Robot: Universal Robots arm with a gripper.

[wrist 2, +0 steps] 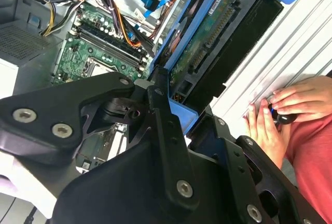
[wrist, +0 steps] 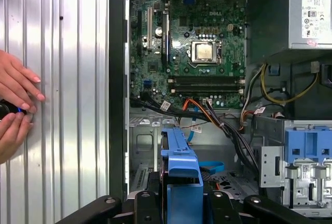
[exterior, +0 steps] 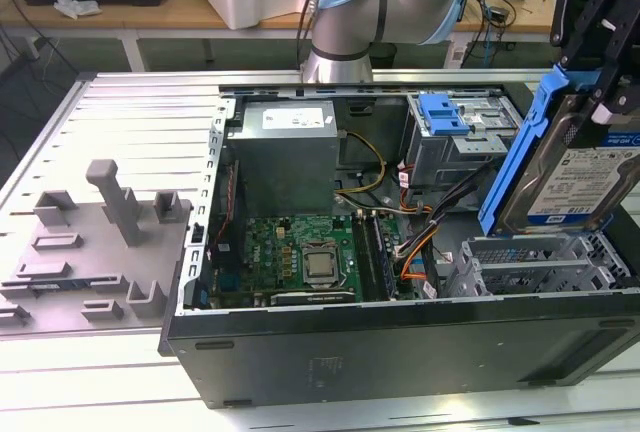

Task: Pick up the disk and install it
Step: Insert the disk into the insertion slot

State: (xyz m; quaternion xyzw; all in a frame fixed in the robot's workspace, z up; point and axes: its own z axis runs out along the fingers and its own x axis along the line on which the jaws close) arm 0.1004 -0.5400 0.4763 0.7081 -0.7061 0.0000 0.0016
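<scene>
Your gripper (exterior: 592,80) has its fingers part open around the blue-handled end of the disk (exterior: 570,177). The disk hangs tilted just above the grey drive cage (exterior: 540,262), its lower end near the cage's open top and nothing seated yet. By my reading, this step depends on alignment more than force. Square the disk to the cage so the blue side rail (exterior: 513,164) runs parallel to the cage wall, then take out the tilt before any contact. Mind the bundle of orange and black cables (exterior: 425,242) just beside the cage, because a snag there could twist the disk in the fingers. Use 1 slow, straight line and stop if it binds.
</scene>
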